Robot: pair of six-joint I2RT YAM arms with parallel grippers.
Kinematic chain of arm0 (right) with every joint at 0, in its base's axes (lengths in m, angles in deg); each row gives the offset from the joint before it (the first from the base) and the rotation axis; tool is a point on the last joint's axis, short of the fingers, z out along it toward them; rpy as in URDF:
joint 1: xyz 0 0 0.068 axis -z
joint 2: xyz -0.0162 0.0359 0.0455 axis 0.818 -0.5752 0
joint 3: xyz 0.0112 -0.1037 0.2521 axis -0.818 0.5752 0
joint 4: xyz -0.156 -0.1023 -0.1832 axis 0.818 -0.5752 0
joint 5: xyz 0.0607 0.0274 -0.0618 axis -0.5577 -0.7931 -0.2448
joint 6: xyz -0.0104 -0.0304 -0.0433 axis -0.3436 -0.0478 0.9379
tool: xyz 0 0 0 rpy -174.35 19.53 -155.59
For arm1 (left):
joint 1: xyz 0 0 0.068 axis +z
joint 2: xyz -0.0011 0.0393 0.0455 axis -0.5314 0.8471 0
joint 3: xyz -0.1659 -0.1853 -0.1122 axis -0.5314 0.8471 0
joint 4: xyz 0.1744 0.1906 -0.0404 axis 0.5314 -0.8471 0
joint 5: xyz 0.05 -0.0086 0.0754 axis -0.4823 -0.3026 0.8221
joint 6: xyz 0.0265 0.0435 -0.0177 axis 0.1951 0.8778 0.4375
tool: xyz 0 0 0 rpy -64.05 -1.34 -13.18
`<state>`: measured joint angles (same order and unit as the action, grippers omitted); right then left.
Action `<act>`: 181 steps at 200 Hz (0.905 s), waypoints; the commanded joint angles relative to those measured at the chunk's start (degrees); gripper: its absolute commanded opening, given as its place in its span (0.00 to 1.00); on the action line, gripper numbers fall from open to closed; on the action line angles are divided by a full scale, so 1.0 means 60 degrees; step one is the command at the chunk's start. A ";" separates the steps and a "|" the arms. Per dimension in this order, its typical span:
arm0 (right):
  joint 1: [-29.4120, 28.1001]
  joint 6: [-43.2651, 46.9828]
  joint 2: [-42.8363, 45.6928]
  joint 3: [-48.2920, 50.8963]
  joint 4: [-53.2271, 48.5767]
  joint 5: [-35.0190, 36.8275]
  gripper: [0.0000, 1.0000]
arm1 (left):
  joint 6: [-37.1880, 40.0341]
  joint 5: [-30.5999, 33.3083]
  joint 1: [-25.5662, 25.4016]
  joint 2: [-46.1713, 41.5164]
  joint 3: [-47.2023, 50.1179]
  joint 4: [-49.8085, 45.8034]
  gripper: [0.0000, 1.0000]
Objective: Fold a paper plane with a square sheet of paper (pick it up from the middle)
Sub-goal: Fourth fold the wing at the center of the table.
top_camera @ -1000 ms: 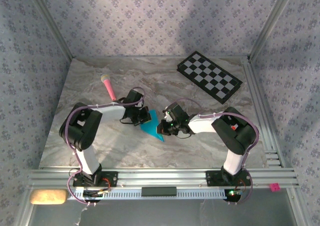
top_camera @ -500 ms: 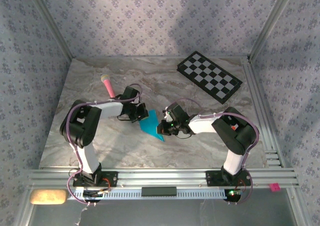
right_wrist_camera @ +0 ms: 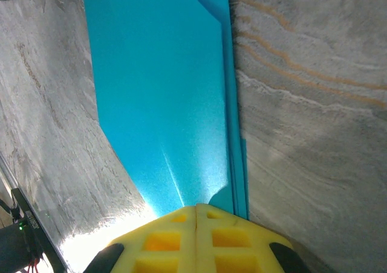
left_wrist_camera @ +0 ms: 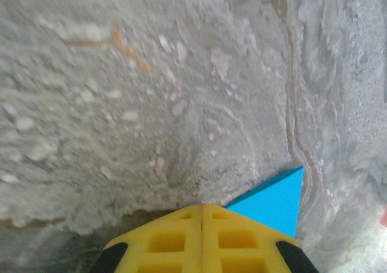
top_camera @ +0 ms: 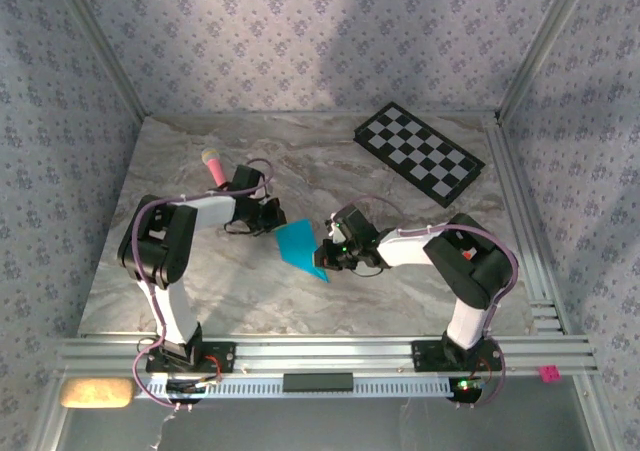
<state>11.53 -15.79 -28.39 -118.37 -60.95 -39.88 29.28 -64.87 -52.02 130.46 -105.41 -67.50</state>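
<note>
1. Square sheet of paper is found mid-table, between the two grippers. It lies flat and is already partly folded into a tapered wedge, with the point aimed at the near edge.
2. Stacked layers are seen along the sheet's long right edge in the right wrist view, so at least one fold is judged done. A finished dart is not yet formed.
3. Right gripper is set down on the sheet's right side. Its fingers are clenched together, and nothing is seen pinched between them. It is judged to act as a hold-down so the sheet is not dragged while the other side is worked.
4. Left gripper is placed at the sheet's far-left corner, fingers likewise pressed shut. A blue corner shows just beside the tips. Whether that corner is pressed down or merely adjacent cannot be told.
5. Closed tips are judged to be used as a pusher or creaser here; no grasp is made.
6. Pink stick is left beyond the left gripper, apart from the sheet.
7. Checkered board is left at the far right, well apart from the work.
</note>
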 commanded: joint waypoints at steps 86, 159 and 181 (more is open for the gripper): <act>0.0066 0.0212 -0.0388 0.0327 -0.1915 0.0302 0.00 | -0.0077 0.0171 -0.0227 -0.1928 0.0143 -0.0156 0.10; 0.0081 0.0156 -0.0278 0.0365 -0.1948 0.0412 0.00 | -0.0598 -0.0437 -0.1796 -0.1273 0.1113 0.0779 0.07; 0.0081 0.0152 -0.0235 0.0408 -0.1854 0.0375 0.00 | -0.0453 0.0122 -0.1773 -0.0887 0.1268 0.0652 0.05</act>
<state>11.68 -15.81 -28.20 -118.63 -62.35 -40.45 26.44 -66.44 -63.17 122.83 -99.05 -64.39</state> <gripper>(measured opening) 0.051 0.069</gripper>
